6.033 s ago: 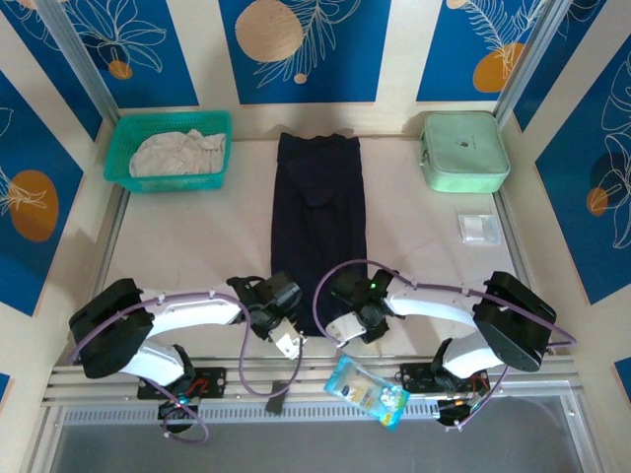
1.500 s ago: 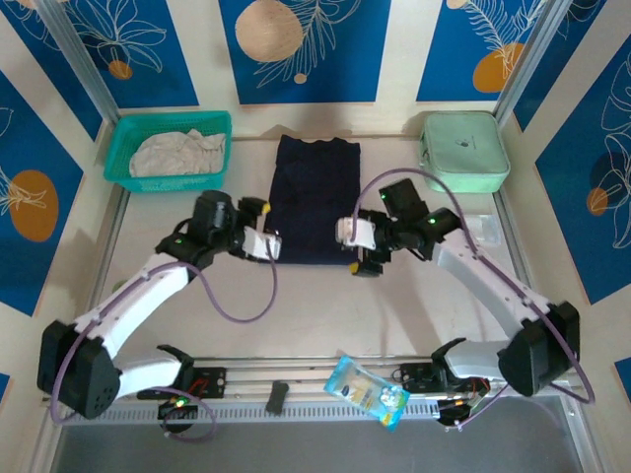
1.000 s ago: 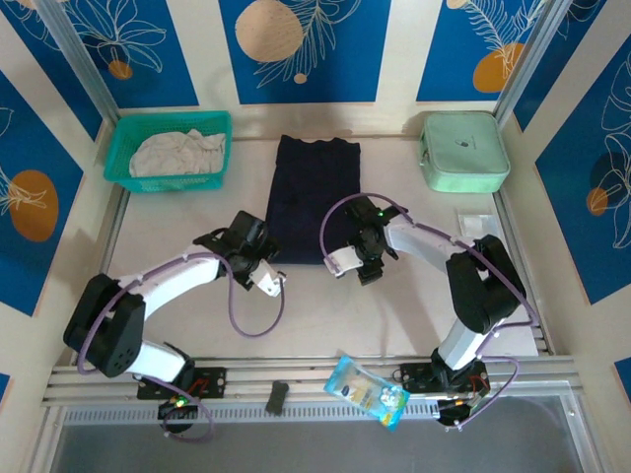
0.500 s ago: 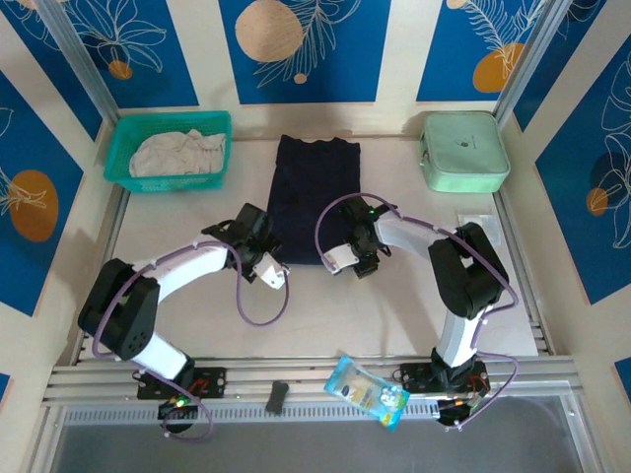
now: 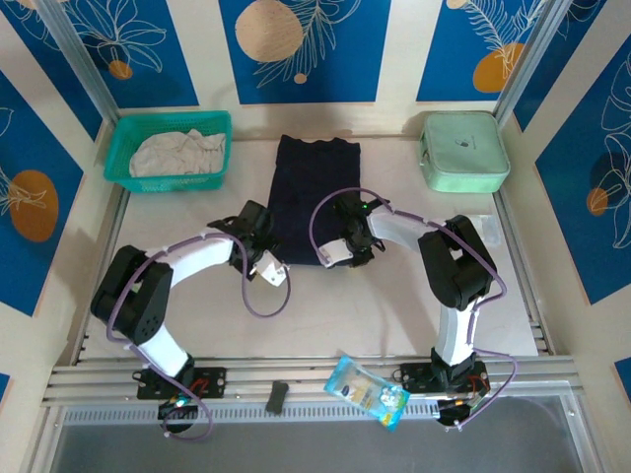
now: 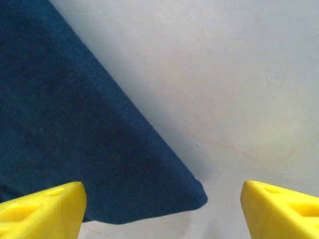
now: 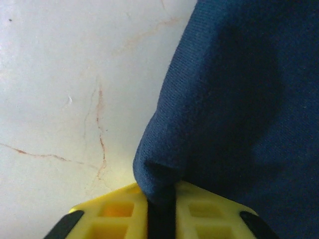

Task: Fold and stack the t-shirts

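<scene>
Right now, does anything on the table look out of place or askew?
Yes. A blue-and-white packet lies askew on the near metal rail. The grip is also uneven: the right gripper pinches one near corner of the navy shirt, while the left gripper stands open over the other corner.

your view: teal mesh basket (image 5: 116,163) at far-left corner of the pale table (image 5: 173,218) | mint-green hard case (image 5: 463,151) at far-right corner | small pale flat square (image 5: 485,225) nearer than the case | shiny snack packet (image 5: 367,391) on near rail | small black block (image 5: 277,397) left of it | blue leaf-print panels (image 5: 306,49) behind
</scene>
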You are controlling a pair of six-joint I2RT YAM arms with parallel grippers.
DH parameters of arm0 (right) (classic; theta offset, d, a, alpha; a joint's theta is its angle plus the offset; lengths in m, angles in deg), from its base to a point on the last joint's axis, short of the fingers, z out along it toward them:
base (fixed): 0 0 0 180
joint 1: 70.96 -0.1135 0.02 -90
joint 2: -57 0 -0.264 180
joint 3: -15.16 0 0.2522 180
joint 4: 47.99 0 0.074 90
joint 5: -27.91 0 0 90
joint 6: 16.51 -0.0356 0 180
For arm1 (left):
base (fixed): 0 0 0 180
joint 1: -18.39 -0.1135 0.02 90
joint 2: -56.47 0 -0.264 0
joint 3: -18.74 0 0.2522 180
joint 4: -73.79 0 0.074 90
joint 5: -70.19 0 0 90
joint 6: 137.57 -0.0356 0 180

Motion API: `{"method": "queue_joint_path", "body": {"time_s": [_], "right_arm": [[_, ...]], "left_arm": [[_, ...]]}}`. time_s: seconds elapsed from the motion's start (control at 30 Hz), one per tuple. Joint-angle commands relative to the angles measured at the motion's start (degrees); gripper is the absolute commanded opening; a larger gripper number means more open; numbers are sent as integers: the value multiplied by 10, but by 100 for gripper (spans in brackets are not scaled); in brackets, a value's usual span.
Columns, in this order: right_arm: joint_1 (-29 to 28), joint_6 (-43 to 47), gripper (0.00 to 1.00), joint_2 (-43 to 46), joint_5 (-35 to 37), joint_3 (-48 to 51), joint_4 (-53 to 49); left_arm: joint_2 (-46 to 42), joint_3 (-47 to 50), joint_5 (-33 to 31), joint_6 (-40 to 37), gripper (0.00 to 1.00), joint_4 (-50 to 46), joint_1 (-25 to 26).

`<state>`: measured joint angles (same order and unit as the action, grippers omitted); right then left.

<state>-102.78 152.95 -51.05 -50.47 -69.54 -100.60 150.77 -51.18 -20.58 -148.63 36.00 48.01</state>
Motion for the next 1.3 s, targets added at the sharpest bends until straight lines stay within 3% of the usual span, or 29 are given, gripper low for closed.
{"method": "queue_joint_path", "body": {"time_s": [0.0, 0.27, 0.43, 0.83, 1.07, 1.27], "right_arm": [[-6, -11, 12, -16, -23, -3, -29], [-5, -19, 5, -15, -28, -10, -41], [-5, -22, 0, -14, -33, -10, -45], [1, -31, 0, -17, -46, -20, -56], [1, -38, 0, -5, -51, -20, -58], [7, -67, 0, 29, -68, -7, -30]], "left_arm": [[18, -23, 3, -5, 81, -7, -5], [55, -37, 3, -7, 79, -12, -11], [90, -47, -7, -6, 72, -10, -22], [191, -84, -45, 11, 41, 69, -28], [223, -86, -56, 10, 0, 120, -29], [187, -73, -51, 43, 0, 130, -28]]}}
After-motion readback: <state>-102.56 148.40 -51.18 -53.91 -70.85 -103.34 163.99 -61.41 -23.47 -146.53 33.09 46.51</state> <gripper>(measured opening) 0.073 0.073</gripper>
